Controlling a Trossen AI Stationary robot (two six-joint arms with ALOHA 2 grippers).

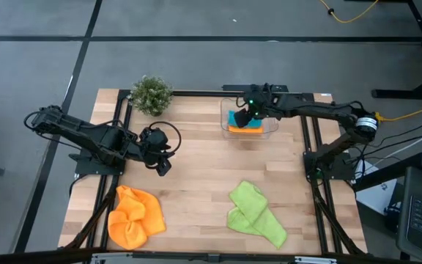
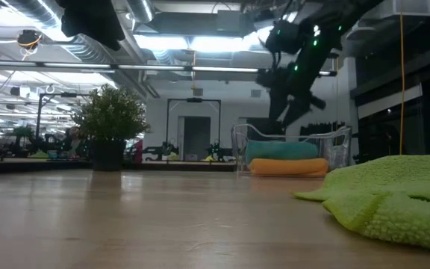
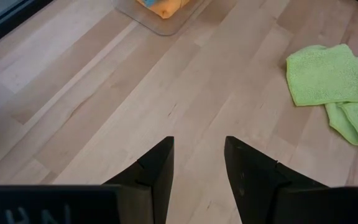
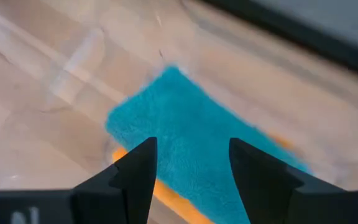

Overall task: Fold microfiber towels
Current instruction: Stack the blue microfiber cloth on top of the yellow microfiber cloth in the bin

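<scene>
Along the table's near edge lie the two towels not yet folded. The orange towel [image 1: 134,216] sits crumpled toward the near-left corner, and the lime green towel [image 1: 255,214] sprawls toward the near-right, its long axis slanting from mid-table down toward the near-right corner, one end doubled over loosely.

Farther in, over bare wood left of centre, the left gripper [image 1: 160,155] hovers with its jaws a moderate way apart and nothing between them. In its wrist view the fingers [image 3: 157,171] look across open boards, with the lime green towel off to one side and well apart. My judgement is that the orange towel is the nearer piece for this arm: it lies just toward the near edge from the gripper, with nothing in between. The green one lies between the two arms' reaches, closer to the right arm's base side.

At the far edge, right of centre, stands the clear plastic tub [image 1: 269,128]. Inside it a teal blue towel [image 4: 197,149] rests folded on top of a second orange towel [image 2: 288,167], also folded. The right gripper [image 1: 249,114] hangs directly above this stack, jaws parted and holding nothing, the teal cloth showing below the gap between its fingers [image 4: 135,174]. The tub's walls surround the stack, so the way out for this arm looks to be upward.

Left of the tub, near the far-left corner, stands a small potted plant [image 1: 151,94], clear of both arms.
</scene>
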